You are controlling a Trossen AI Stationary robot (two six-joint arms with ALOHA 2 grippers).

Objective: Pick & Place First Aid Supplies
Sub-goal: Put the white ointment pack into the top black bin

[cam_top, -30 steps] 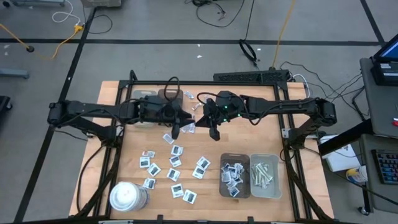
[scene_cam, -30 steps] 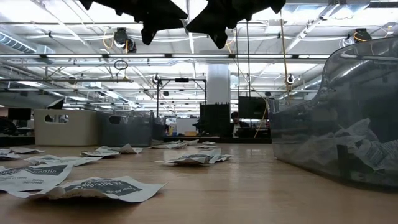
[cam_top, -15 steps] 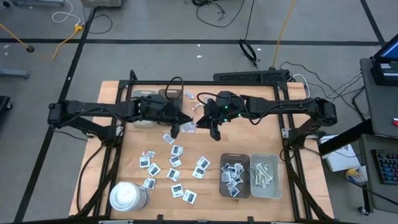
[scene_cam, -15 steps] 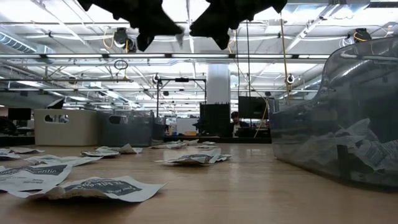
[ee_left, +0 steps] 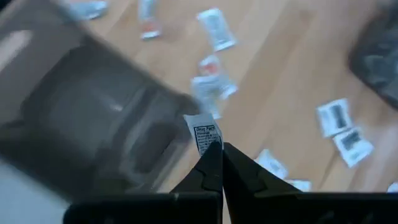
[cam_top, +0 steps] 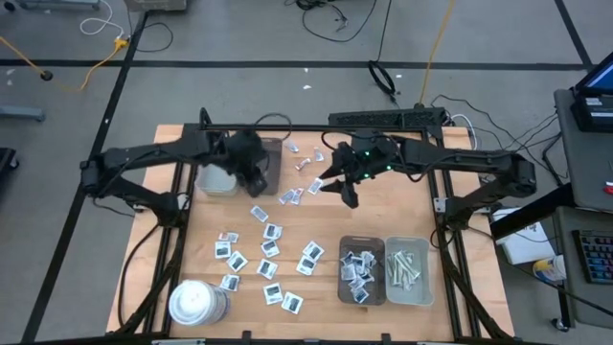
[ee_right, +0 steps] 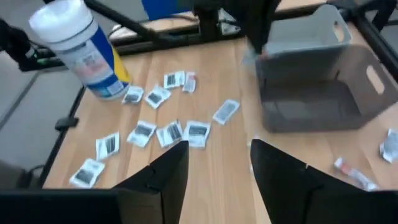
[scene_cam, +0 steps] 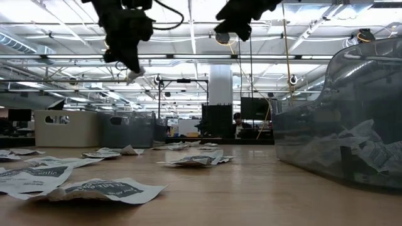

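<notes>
Your left gripper (ee_left: 219,163) is pinching one white packet (ee_left: 205,135) in closed jaws, holding it above the grey bin (cam_top: 257,159) at the desk's (cam_top: 460,278) back edge. Your right gripper (ee_right: 216,163) is hovering mid-desk with jaws apart and empty, while other packets (cam_top: 269,251) are lying scattered.

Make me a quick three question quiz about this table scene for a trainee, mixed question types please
1. True or false: the left tool is shut on a packet.
2. The right tool is: A open, B shut on a packet.
3. Fill in: the white cylinder stands near the table's front ____ corner in the high view.

Key: 1 true. 2 A. 3 left.
</notes>
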